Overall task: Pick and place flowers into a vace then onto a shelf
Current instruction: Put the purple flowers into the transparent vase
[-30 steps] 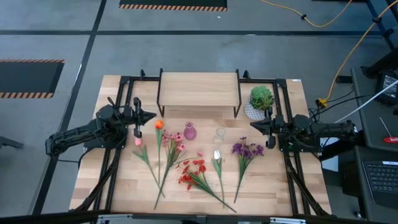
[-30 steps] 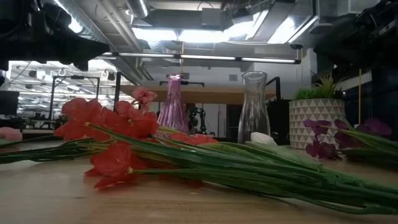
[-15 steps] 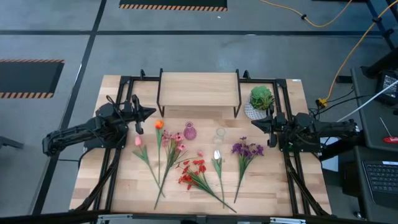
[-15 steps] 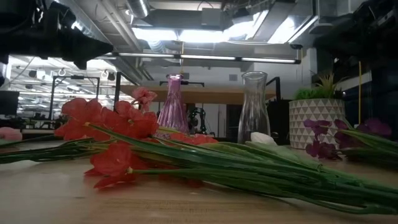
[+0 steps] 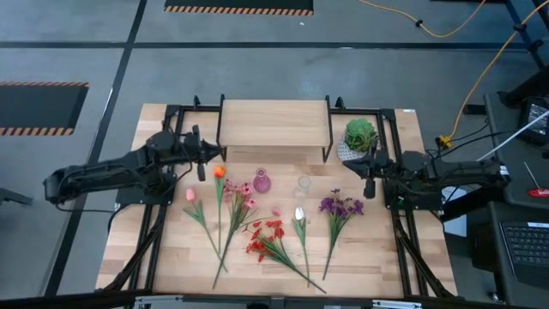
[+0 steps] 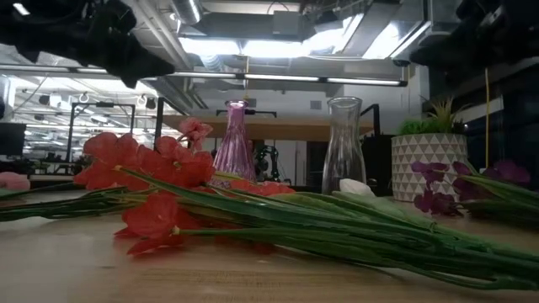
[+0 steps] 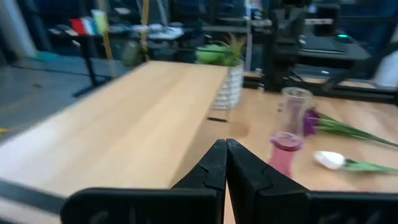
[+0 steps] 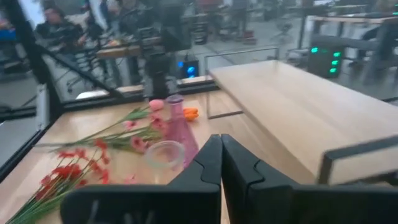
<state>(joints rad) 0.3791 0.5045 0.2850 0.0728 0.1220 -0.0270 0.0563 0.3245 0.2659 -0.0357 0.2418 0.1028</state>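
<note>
Change: over the last second the left gripper [image 5: 212, 154] has swung from beside the pink tulip up toward the shelf's front left leg; the right gripper [image 5: 369, 165] has turned to point up toward the potted plant [image 5: 360, 136].
Left fingers: pressed together, holding nothing, raised above the table near the orange tulip [image 5: 219, 172].
Right fingers: also pressed together and empty, just beside the potted plant.
Flowers [image 5: 273, 236]: all lying loose on the table [image 5: 171, 257] in front of the vases, none lifted.
Vases: pink vase [image 5: 262, 181] and clear vase [image 5: 303, 184] stand upright and empty, in front of the shelf [image 5: 274, 124].
Shelf: top board bare.
Progress: seemingly at the very start; every flower remains to be put in a vase, then a vase moved onto the shelf.
</note>
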